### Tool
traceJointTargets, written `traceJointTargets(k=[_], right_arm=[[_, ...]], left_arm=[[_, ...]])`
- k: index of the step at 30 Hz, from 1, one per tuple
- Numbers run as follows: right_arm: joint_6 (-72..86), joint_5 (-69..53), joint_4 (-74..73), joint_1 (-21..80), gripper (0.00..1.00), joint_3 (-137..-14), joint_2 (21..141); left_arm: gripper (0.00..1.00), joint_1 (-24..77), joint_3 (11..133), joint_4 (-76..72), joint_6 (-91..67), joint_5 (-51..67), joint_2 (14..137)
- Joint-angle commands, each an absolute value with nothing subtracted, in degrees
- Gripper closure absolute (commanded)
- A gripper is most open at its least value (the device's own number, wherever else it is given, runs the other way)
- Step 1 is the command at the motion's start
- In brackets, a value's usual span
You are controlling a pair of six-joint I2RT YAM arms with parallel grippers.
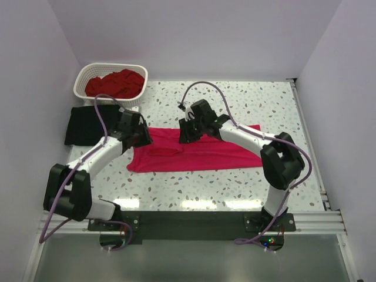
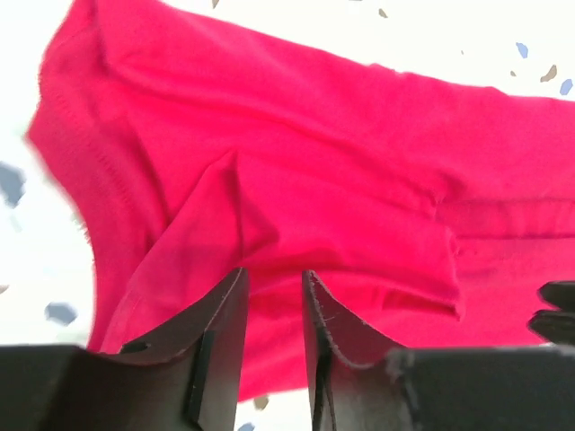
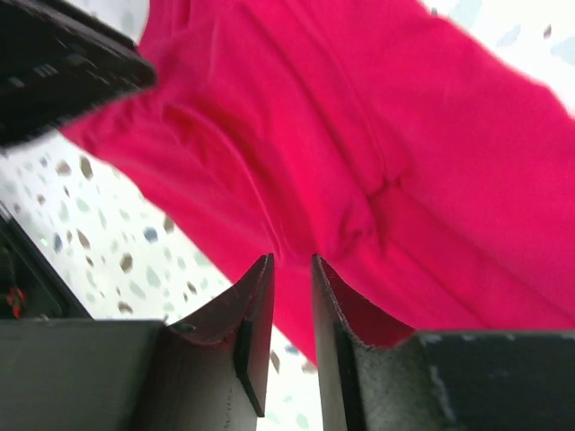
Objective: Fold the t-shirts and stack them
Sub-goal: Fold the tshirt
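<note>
Top external view: the speckled bench point(image 1: 235, 94) carries the bright pinkish-red t-shirt point(image 1: 200, 155), spread flat left to right at its middle. The black t-shirt point(image 1: 85, 124) lies at the far left. Just beyond it, the white basket point(image 1: 88, 73) holds the crumpled darker red t-shirt point(image 1: 114, 84). The left gripper point(image 2: 274, 278) sits at the pinkish-red cloth's far left edge with its jaws narrowly apart; I cannot tell whether it is pinching. The right gripper point(image 3: 292, 265), at the far edge near the middle, hovers above that shirt, holding nothing.
</note>
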State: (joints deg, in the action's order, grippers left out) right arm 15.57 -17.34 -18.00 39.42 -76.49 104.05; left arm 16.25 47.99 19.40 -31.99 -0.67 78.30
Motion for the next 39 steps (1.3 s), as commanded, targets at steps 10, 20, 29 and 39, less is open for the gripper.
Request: traceJointTargets(k=[10, 20, 29, 39], right_arm=[[22.60, -23.28, -5.36, 40.25, 0.82, -74.46, 111.10], [15.82, -21.28, -8.43, 40.25, 0.82, -66.54, 105.47], [13.80, -3.63, -17.82, 34.72, 0.70, -62.58, 94.41], [17.31, 8.69, -24.52, 28.92, 0.55, -54.50, 88.94]], left_arm=[[0.72, 17.67, 46.24, 12.31, -35.24, 3.95, 85.26], [0.68, 17.67, 38.14, 14.76, -37.62, 0.18, 77.36], [0.47, 17.67, 40.25, 25.21, -41.22, -6.41, 66.98], [0.50, 17.67, 32.17, 22.41, -44.82, -7.72, 67.67]])
